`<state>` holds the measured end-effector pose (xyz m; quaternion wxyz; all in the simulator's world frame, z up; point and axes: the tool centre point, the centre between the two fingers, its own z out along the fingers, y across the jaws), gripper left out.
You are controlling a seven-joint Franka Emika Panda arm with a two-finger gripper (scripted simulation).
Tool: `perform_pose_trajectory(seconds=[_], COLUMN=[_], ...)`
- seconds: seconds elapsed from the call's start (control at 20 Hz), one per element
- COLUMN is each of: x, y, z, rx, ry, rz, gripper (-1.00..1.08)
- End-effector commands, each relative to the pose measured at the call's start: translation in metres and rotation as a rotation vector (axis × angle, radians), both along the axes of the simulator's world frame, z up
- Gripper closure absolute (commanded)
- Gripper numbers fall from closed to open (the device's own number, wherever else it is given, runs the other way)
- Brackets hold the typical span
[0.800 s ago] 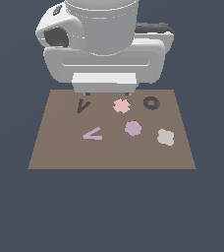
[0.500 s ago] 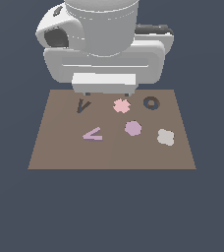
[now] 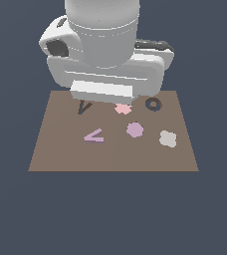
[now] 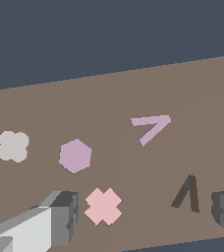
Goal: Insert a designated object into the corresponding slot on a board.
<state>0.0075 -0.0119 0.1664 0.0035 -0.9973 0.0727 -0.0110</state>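
Showing pincer fingers point(image 4: 60, 216) only at wrist, spread

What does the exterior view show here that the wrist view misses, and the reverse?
Only the exterior: the arm's body, the ring recess and the whole board. Only the wrist: the end effector's fingers, apart and holding nothing, plus the whole pink cross. Both: pink V, V slot, lilac polygon, pale clover.

A bare simulated scene: brown board point(image 3: 51, 154) floating on flat featureless slate-blue background.
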Motion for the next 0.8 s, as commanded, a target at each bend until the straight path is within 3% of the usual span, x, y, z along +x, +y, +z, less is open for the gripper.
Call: perform_pose_trajectory(seconds=[0.0,0.35,0.75], x=[0.003,0.014,0.029], y=[-0.001,-0.005,-0.017], z=[-0.005,-0.025,-0.057], rx=[0.000,0.001,0.002], ry=[0.001,0.005,0.010], rz=[-0.050,-0.247,-0.567], gripper=[-0.92,-0.92,-0.92])
